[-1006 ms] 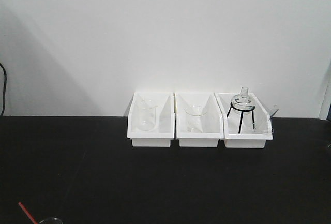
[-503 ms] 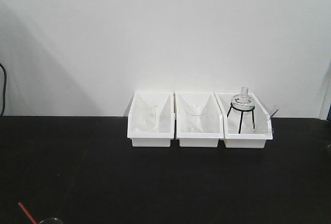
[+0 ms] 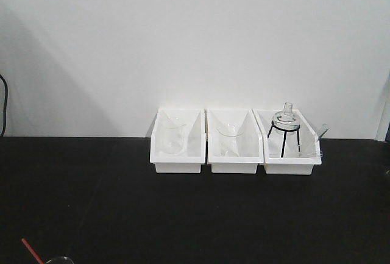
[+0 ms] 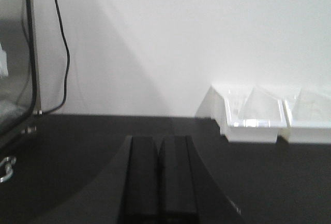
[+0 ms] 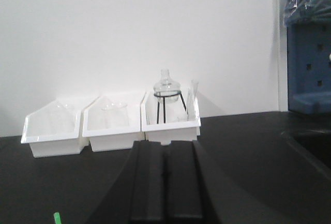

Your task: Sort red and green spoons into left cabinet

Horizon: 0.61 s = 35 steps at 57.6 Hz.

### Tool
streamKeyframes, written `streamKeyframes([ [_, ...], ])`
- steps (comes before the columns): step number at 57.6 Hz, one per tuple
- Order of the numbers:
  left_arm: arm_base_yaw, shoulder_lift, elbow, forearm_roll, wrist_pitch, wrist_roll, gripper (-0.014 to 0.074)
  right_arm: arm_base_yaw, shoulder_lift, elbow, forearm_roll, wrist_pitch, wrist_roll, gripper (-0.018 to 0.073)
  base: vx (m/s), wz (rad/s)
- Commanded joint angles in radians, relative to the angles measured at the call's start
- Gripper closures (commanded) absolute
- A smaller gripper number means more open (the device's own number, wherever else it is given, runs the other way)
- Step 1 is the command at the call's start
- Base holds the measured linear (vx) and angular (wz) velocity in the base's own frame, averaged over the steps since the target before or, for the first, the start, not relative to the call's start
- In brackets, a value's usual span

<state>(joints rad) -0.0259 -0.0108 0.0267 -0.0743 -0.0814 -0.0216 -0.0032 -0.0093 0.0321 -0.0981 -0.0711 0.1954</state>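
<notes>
A white wall [image 3: 195,44] stands behind the black counter [image 3: 195,215]. A blue cabinet [image 5: 309,63] shows at the counter's right end in the right wrist view.

Three white bins sit side by side at the counter's back edge, touching or nearly so: the left bin [image 3: 177,165], the middle bin [image 3: 234,166] and the right bin [image 3: 291,167].

The left pincer [image 4: 158,177] is clenched over the counter with its fingers pressed together and nothing between them. The right pincer [image 5: 165,182] is clenched as well, holding nothing.

A round glass flask [image 3: 286,121] sits upright on a black wire stand [image 3: 282,142] in the right bin. A clear beaker [image 3: 172,136] stands in the left bin, and a second clear glass [image 3: 230,139] is in the middle bin.

The red spoon [image 3: 30,249] shows only a slim tilted handle at the counter's front left corner, just beside a glass rim [image 3: 60,260] — whether it rests in that glass I cannot tell. The green spoon [image 5: 56,218] shows only a tip at the counter's front edge, left of the right pincer.
</notes>
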Motion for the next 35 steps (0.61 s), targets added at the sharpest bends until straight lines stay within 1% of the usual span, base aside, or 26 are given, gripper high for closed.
streamKeyframes([
  [1, 0.001, -0.018, 0.004, -0.002, -0.18, -0.01, 0.0597, 0.001, -0.012, -0.039, -0.007, -0.093, -0.004, 0.0562, 0.0, 0.0],
  [5, 0.001, -0.018, -0.01, -0.01, -0.24, -0.011, 0.0597, 0.001, -0.012, -0.082, -0.011, -0.064, -0.004, 0.0562, 0.0, 0.0],
  [9, 0.001, -0.016, -0.059, -0.009, -0.224, -0.011, 0.0597, 0.001, -0.004, -0.16, -0.038, 0.002, -0.014, 0.0562, 0.0, 0.0],
  [13, 0.001, 0.0, -0.136, -0.009, -0.137, -0.011, 0.0597, 0.001, 0.026, -0.24, -0.069, 0.065, -0.02, 0.0562, 0.0, 0.0],
  [16, 0.001, 0.026, -0.196, -0.009, -0.05, -0.011, 0.0597, 0.001, 0.07, -0.317, -0.099, 0.141, -0.02, 0.0562, 0.0, 0.0],
  [22, 0.001, 0.134, -0.344, -0.008, 0.09, -0.007, 0.0597, 0.001, 0.186, -0.456, -0.119, 0.23, -0.02, 0.0562, 0.0, 0.0],
  [28, 0.001, 0.268, -0.461, -0.008, 0.136, 0.0, 0.0597, 0.001, 0.317, -0.579, -0.116, 0.274, -0.02, 0.0562, 0.0, 0.0],
  [35, 0.001, 0.425, -0.552, -0.008, 0.158, 0.0, 0.0597, 0.001, 0.445, -0.663, -0.115, 0.297, -0.02, 0.0562, 0.0, 0.0],
])
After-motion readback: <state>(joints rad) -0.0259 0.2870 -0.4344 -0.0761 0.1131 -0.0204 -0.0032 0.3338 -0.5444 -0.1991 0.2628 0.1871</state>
